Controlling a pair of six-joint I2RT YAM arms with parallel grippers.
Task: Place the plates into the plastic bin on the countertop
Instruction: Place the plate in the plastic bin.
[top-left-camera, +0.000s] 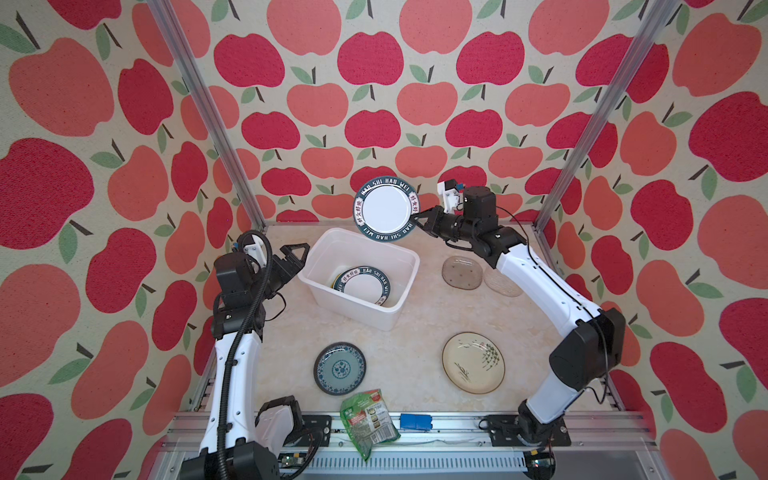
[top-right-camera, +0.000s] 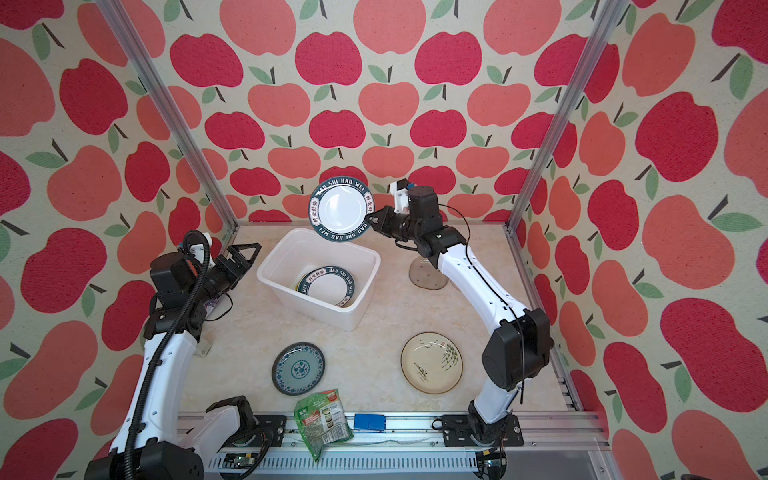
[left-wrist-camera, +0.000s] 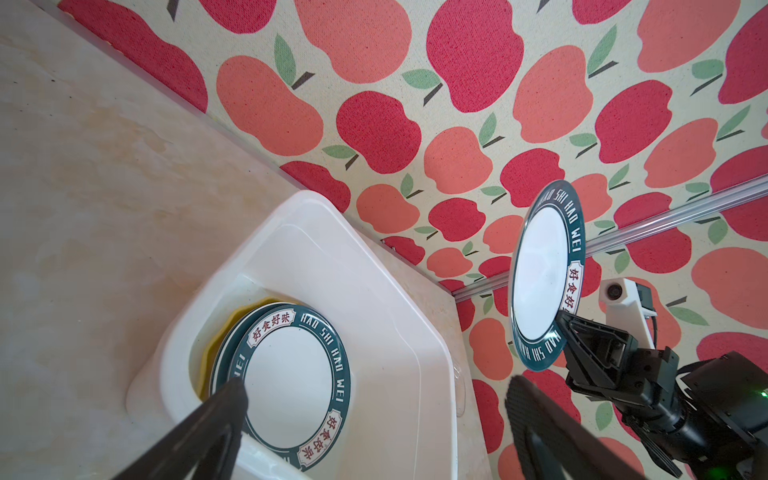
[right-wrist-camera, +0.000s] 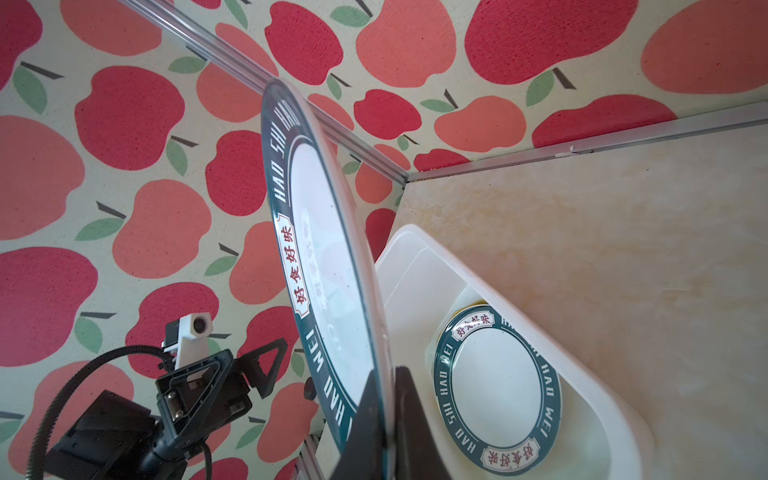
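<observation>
- The right gripper (top-left-camera: 417, 218) is clamped on the rim of a white plate with a dark green lettered rim (top-left-camera: 386, 210). One finger lies on each face, as the right wrist view shows.
- That plate hangs nearly upright in the air above the far rim of the plastic bin (top-left-camera: 345, 307), close to the countertop's (top-left-camera: 415, 332) far edge.
- It looks stiff and glossy, so probably slippery. Held at a single point on the rim, its weight could swing it around the fingers. It should be lowered gently and tipped flat before release.
- Inside the bin a matching lettered plate (top-left-camera: 363, 286) lies on top, with a yellow plate's edge (left-wrist-camera: 216, 332) showing beneath. A hard drop onto these could chip them.
- The left gripper (top-left-camera: 300, 261) hovers just beside the bin's left corner, with its jaws wide apart and empty.
- A smoky glass plate (top-left-camera: 462, 271) and a clear glass plate (top-left-camera: 503, 282) lie near the right edge. They are likely the most fragile and slick.
- A blue-green patterned plate (top-left-camera: 339, 368) and a cream plate with a plant sketch (top-left-camera: 473, 362) lie flat toward the near edge.
- These flat plates offer only a low rim, so the best hold is probably one finger over the lip and one under it.
</observation>
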